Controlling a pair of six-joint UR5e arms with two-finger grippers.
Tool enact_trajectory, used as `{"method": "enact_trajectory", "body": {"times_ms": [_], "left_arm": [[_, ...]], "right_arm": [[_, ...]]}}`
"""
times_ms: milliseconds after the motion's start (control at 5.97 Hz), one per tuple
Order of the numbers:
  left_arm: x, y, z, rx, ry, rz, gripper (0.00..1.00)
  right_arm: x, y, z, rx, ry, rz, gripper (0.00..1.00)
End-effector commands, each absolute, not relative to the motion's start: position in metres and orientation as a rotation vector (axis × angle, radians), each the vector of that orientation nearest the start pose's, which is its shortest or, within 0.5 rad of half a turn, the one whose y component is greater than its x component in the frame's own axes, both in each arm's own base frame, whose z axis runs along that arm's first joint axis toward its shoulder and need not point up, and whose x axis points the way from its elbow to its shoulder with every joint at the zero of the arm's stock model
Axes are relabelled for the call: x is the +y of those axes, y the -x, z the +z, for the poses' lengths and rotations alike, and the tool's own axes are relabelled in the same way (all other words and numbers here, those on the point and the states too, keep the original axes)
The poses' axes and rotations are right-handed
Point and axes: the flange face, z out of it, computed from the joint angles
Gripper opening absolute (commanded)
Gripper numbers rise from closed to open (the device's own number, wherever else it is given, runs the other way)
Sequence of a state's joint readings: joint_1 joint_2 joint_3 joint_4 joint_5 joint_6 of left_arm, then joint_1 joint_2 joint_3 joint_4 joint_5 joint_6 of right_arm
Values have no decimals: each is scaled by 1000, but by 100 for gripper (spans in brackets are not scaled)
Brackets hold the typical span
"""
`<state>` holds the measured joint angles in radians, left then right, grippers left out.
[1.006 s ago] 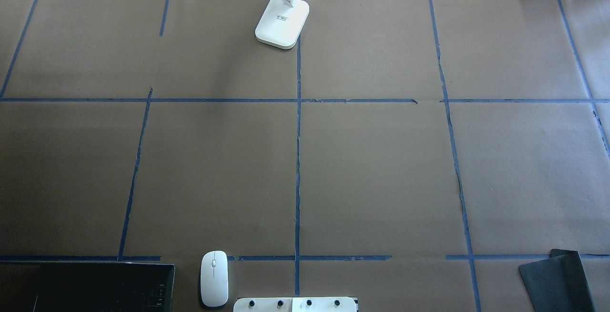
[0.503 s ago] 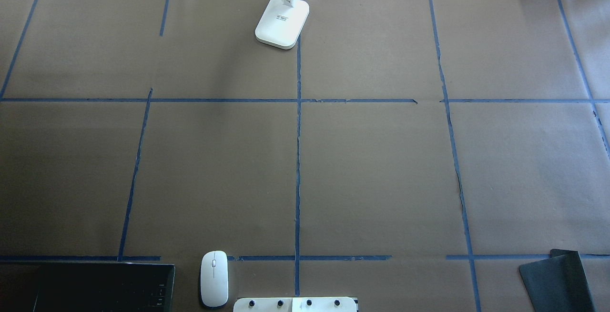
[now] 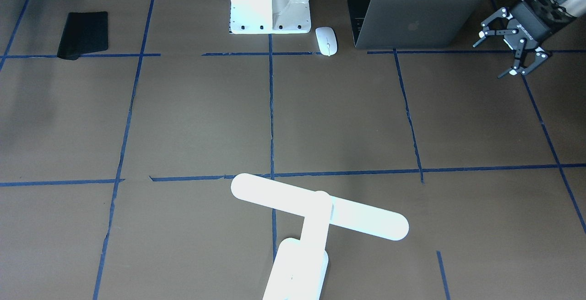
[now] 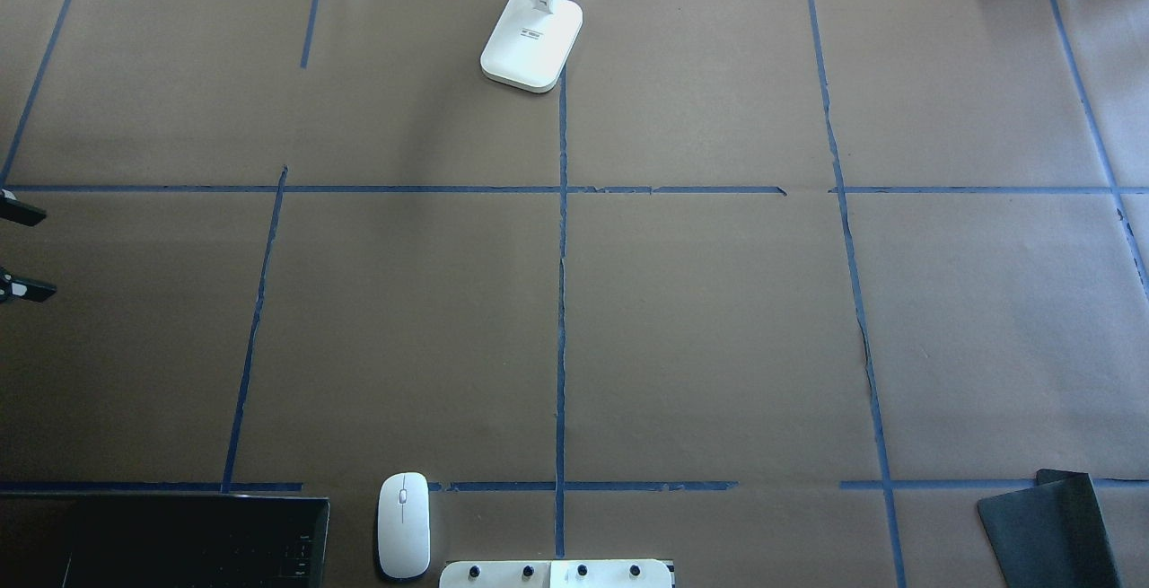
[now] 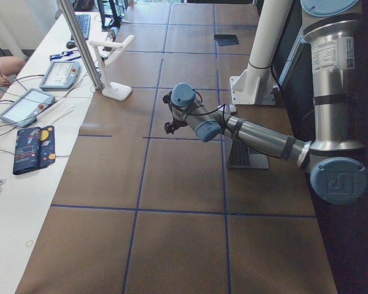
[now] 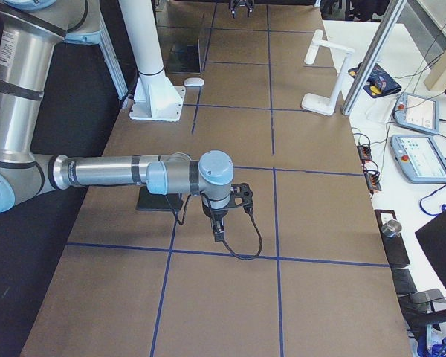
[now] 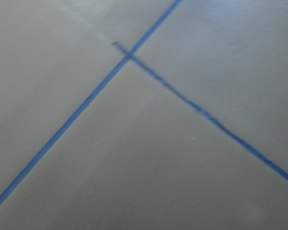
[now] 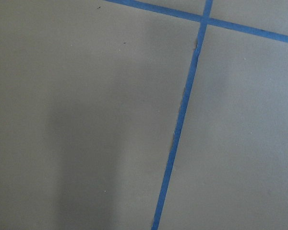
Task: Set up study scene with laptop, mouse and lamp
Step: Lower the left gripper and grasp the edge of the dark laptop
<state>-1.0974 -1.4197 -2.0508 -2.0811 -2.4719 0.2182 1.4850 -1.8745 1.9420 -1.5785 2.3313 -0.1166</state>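
Grey metal laptop (image 3: pixel 412 20), judged stiff, heavy, smooth, is seen opened near the released left claw (image 3: pixel 489 60); a base-edge hold is advised. The right claw (image 6: pixel 218 230) is open.

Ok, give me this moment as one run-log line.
left hand open, empty | right hand open | laptop lid open | mouse beside it | lamp far side | nothing gripped

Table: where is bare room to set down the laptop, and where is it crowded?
The whole middle of the table, between the lamp at the far edge and the near row, is bare. Crowded: the near edge, with laptop, mouse, white pedestal and black mat. The left claw hangs open at its left edge.
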Motion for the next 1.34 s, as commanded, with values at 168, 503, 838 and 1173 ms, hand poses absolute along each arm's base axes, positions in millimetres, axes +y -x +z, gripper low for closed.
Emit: {"method": "enact_trajectory", "body": {"times_ms": [168,503,838,1173], "left_arm": [[-329,-166,372,1046,-726,1145,100],[-297,-193,372,1099,-683,1246,100],[-256,-196,386,1176,-662,1255,100],[-242,-220,387,1169,-649,1279,98]], "right_arm": [[-372,-33,609,-761,-64,-214,100],[-372,-31,608,-778,-64,-215,100],[-372,-31,610,-778,-61,-214,100],[-372,-31,611,-778,-58,-213,100]]}}
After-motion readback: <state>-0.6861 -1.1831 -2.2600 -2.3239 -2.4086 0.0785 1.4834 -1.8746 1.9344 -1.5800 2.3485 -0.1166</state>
